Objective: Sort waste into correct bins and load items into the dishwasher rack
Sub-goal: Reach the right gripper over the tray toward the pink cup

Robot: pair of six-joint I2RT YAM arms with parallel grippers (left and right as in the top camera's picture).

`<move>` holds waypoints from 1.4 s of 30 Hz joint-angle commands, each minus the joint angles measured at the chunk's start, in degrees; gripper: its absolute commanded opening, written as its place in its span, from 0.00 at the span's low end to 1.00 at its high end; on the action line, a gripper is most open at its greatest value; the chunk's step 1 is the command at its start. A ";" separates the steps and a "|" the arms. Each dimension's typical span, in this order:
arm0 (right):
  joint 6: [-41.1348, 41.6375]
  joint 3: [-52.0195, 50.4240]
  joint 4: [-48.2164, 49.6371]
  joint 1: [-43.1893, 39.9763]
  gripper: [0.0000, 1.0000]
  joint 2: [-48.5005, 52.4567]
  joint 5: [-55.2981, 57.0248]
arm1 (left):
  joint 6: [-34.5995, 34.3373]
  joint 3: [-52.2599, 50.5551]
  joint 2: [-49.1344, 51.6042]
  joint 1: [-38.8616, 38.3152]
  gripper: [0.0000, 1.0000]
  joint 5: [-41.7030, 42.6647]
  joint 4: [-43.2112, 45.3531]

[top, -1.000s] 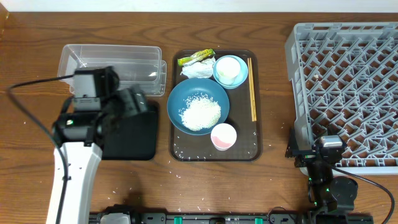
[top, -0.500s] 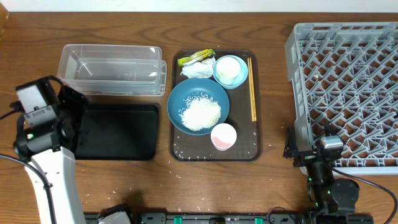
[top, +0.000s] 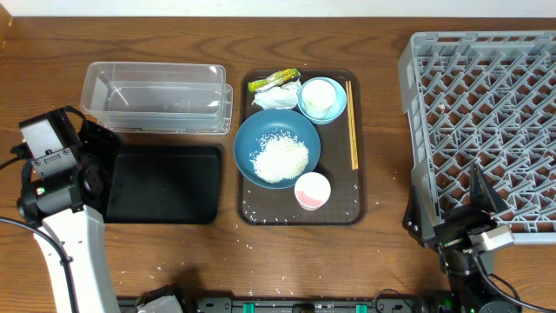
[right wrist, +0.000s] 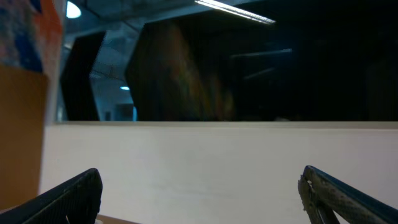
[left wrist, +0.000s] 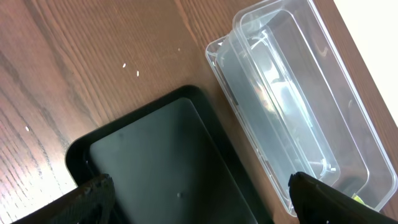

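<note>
While my left hand (left wrist: 200, 198) and right hand (right wrist: 202, 196) are both hanging wide and empty, I am weighing the first pick.
The crumpled tissue (top: 276, 98) is lying on the brown tray (top: 358, 187), rightward of the left hand beyond the black tray (top: 165, 183); the left wrist view is showing only that tray and the clear tub (left wrist: 292, 106), the overhead the tissue.

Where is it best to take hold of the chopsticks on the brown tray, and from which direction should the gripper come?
Probably take the chopsticks on their near half, from straight above, with the jaws closing across the pair. They lie flat, side by side, close to the right rim of the tray. Their far end runs beside the light-blue bowl, but the near half has bare tray to its left.
</note>
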 commanded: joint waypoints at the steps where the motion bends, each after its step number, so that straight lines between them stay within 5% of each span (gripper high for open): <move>1: 3.26 5.01 -2.40 -0.74 0.99 3.37 -3.93 | -0.44 1.27 -0.26 0.22 0.92 -0.92 -0.22; 7: -6.69 21.77 -19.39 -0.74 0.99 21.33 -8.94 | -0.44 1.27 -0.26 0.22 0.92 -0.92 -0.24; 16: -12.83 50.01 -41.72 3.80 0.99 52.63 -30.95 | -0.44 1.27 -0.26 0.22 0.92 -0.90 -0.22; 25: 10.95 51.80 -25.40 8.37 0.99 68.24 -38.86 | -0.44 1.27 -0.26 0.24 0.92 -0.90 -0.22; 29: 11.65 54.03 -31.04 14.56 0.99 69.66 -28.15 | -0.44 1.27 -0.26 0.22 0.92 -0.90 -0.22; 37: 6.95 72.54 -69.64 36.52 0.99 74.10 28.26 | -0.44 1.27 -0.26 0.22 0.92 -0.90 -0.22; 42: 9.53 79.38 -81.40 43.82 0.99 80.56 27.52 | -0.44 1.27 -0.26 0.22 0.92 -0.90 -0.22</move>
